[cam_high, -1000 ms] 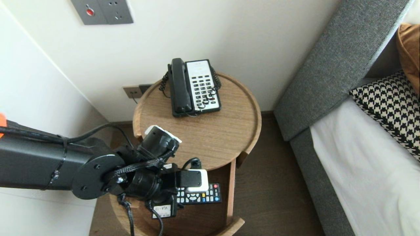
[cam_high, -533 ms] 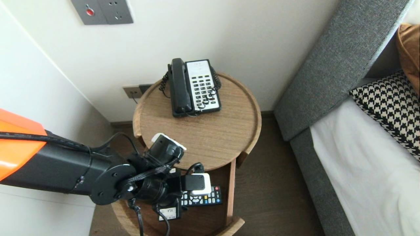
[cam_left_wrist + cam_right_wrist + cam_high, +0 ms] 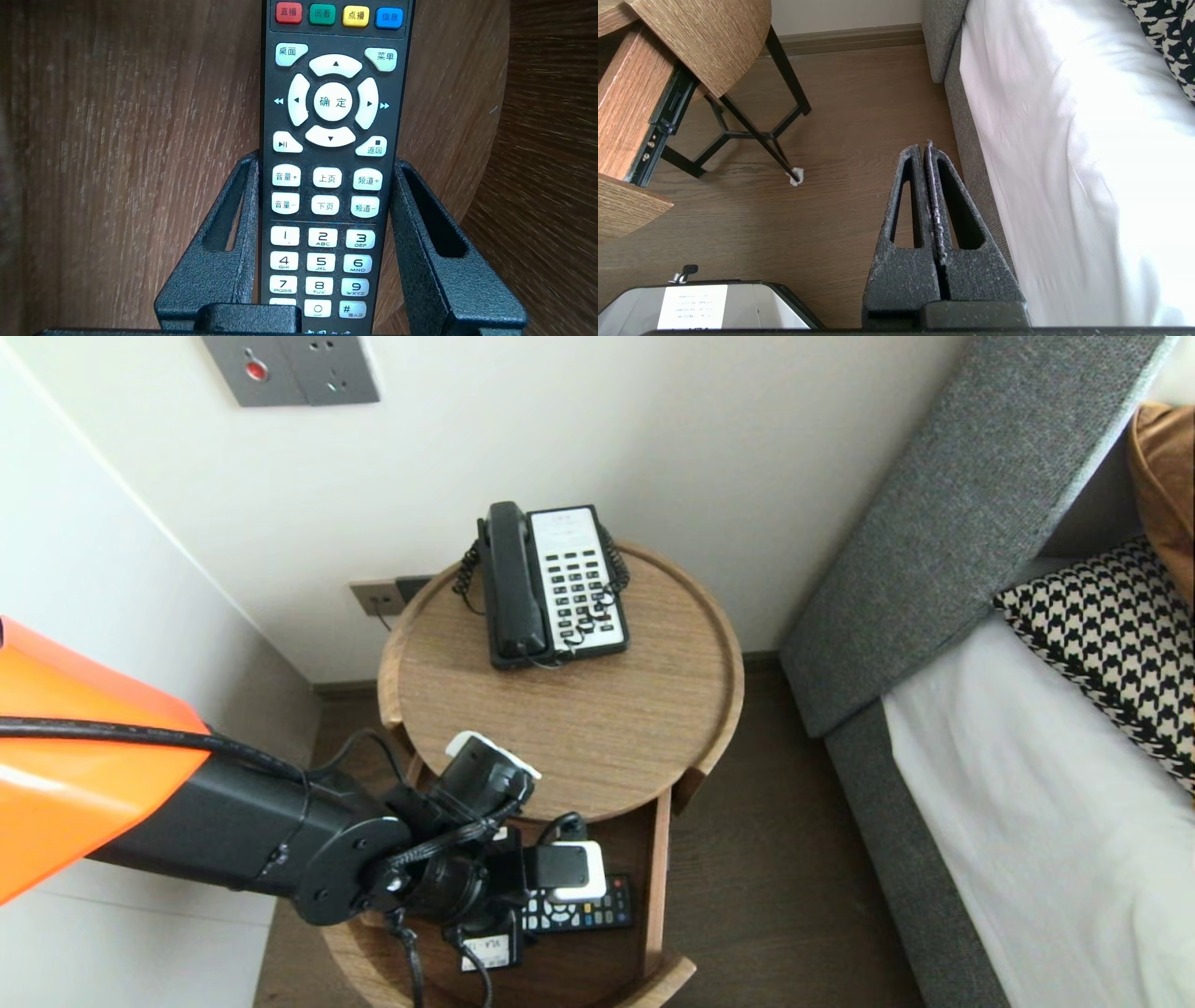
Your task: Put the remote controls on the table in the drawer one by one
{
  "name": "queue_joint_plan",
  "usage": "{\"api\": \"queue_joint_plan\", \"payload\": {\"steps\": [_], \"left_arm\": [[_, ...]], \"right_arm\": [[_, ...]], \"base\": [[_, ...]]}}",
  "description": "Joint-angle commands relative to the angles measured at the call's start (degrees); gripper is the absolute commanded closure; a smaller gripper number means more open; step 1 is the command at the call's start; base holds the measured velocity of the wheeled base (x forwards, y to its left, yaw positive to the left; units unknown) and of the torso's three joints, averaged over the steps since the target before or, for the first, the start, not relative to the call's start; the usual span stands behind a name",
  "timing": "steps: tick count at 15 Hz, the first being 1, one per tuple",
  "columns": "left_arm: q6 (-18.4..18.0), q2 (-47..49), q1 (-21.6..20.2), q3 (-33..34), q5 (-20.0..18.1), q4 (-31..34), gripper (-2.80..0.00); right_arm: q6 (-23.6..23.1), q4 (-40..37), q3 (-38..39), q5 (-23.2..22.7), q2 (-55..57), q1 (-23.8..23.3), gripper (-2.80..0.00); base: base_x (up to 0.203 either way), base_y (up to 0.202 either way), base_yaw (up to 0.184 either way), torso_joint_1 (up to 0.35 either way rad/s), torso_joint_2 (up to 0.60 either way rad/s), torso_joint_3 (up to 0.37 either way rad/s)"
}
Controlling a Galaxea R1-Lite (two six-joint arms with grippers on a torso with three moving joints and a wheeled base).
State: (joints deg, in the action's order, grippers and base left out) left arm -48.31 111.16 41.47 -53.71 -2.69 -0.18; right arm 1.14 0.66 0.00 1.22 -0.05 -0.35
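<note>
A black remote control (image 3: 329,140) with white keys lies lengthwise between the fingers of my left gripper (image 3: 327,161), which is shut on its sides around the number keys. The gripper holds it low inside the open wooden drawer (image 3: 658,877) of the round side table (image 3: 607,728). In the head view only the far end of the remote control (image 3: 602,915) shows past the wrist camera, and the fingers are hidden beneath it. My right gripper (image 3: 924,150) hangs shut and empty over the floor beside the bed.
A black and white desk telephone (image 3: 551,583) sits at the back of the table top. A grey bed frame (image 3: 934,551) with a white sheet and a patterned pillow (image 3: 1111,635) stands to the right. Brown wooden floor (image 3: 766,859) lies between table and bed.
My left arm has pushed further into view and sunk a little, carrying the remote control lower into the drawer. The right arm has not moved.
</note>
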Motion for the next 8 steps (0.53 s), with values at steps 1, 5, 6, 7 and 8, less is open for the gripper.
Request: {"api": "queue_joint_plan", "payload": {"steps": [1, 5, 6, 7, 8], "left_arm": [[-0.3, 1.0, 0.0, 0.1, 0.0, -0.1, 0.0], [-0.3, 2.2, 0.0, 0.3, 0.0, -1.7, 0.0], [-0.3, 2.5, 0.0, 0.5, 0.0, -1.8, 0.0], [-0.3, 2.8, 0.0, 0.6, 0.0, -1.8, 0.0], [-0.3, 3.1, 0.0, 0.8, 0.0, -2.0, 0.0]], "right_arm": [[0.0, 0.0, 0.3, 0.0, -0.6, 0.0, 0.0], [0.0, 0.0, 0.3, 0.0, -0.6, 0.0, 0.0], [0.0, 0.0, 0.3, 0.0, -0.6, 0.0, 0.0], [0.0, 0.0, 0.3, 0.0, -0.6, 0.0, 0.0], [0.0, 0.0, 0.3, 0.0, -0.6, 0.0, 0.0]], "base": [[0.0, 0.0, 0.0, 0.0, 0.0, 0.0], [0.0, 0.0, 0.0, 0.0, 0.0, 0.0], [0.0, 0.0, 0.0, 0.0, 0.0, 0.0], [0.0, 0.0, 0.0, 0.0, 0.0, 0.0], [0.0, 0.0, 0.0, 0.0, 0.0, 0.0]]}}
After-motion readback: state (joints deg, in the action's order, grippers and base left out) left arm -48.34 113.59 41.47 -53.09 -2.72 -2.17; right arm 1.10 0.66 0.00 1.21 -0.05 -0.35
